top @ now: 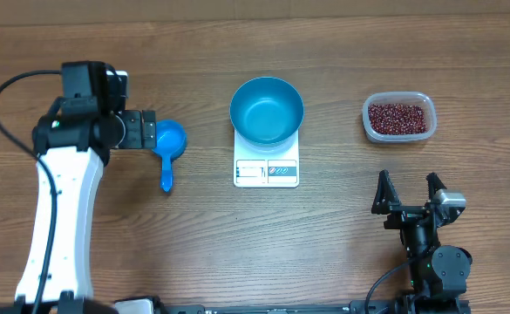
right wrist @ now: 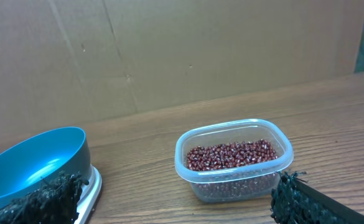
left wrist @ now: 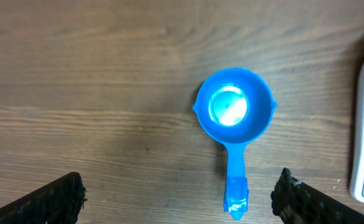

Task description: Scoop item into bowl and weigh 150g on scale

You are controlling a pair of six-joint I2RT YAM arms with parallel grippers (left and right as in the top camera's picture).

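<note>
A wooden table (top: 324, 253) is shown from above. A white scale (top: 266, 171) is set at centre, and the blue bowl (top: 267, 109) is placed on its platform, probably so weight can be read while filling; the bowl is empty. Well to the right of the scale, the beans (top: 398, 116) are kept in a clear tub (top: 422, 131). Just left of the scale, a blue scoop (top: 168, 144) is laid flat, apparently ready for pickup. The left gripper (left wrist: 182, 196) is held above the scoop, fingers (left wrist: 63, 193) spread wide, nothing gripped. The right gripper (top: 409, 187), in front of the scale and to its right, is likewise spread wide and empty.
</note>
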